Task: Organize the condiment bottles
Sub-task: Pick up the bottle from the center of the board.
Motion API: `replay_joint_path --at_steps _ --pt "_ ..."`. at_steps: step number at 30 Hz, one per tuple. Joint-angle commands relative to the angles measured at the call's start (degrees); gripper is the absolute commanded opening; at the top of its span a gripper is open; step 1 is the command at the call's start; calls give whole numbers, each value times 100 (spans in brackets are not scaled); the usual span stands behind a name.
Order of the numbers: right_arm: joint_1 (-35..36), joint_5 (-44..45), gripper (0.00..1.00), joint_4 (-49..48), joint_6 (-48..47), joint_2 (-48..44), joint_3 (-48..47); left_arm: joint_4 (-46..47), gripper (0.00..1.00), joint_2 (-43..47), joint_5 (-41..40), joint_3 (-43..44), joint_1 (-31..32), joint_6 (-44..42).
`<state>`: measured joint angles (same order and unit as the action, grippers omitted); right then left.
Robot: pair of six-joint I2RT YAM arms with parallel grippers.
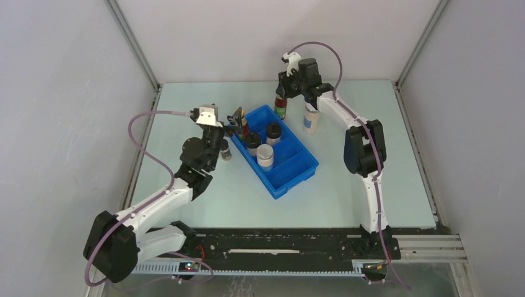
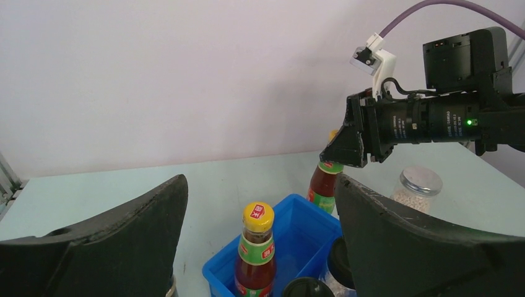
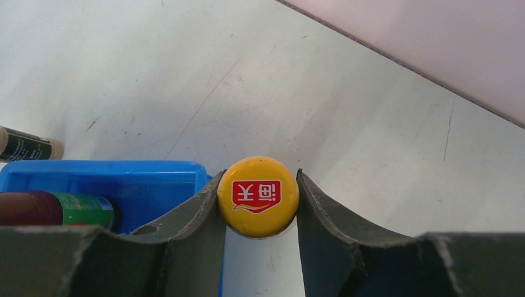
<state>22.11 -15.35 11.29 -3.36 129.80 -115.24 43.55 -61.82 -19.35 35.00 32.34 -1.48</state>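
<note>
Slippage risk: right gripper clamped only the yellow cap of a tall dark-red bottle; left gripper stood wide.

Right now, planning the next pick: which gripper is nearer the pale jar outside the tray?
Right. The right gripper, on a red bottle, is beside the pale jar; left gripper hovers across the blue tray.

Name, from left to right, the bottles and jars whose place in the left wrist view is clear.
near sauce bottle → far sauce bottle → clear jar of white grains. The black lids at the bottom edge are left out because they overlap.
</note>
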Motion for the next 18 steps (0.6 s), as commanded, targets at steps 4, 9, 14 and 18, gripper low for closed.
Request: replay_joint_path --at_steps 4,9,14,18 --pt "97 226 0 -3 -174 -302 79 318 92 84 -167 -115 -26 -6" --pt "215 776 0 -217 -496 -413 243 420 92 85 -230 -151 -26 1" --pt "336 1360 0 -551 -852 -510 422 491 92 70 -287 -169 -26 4" --pt "363 1522 0 -742 -916 -562 479 505 92 65 -296 -178 -31 13"
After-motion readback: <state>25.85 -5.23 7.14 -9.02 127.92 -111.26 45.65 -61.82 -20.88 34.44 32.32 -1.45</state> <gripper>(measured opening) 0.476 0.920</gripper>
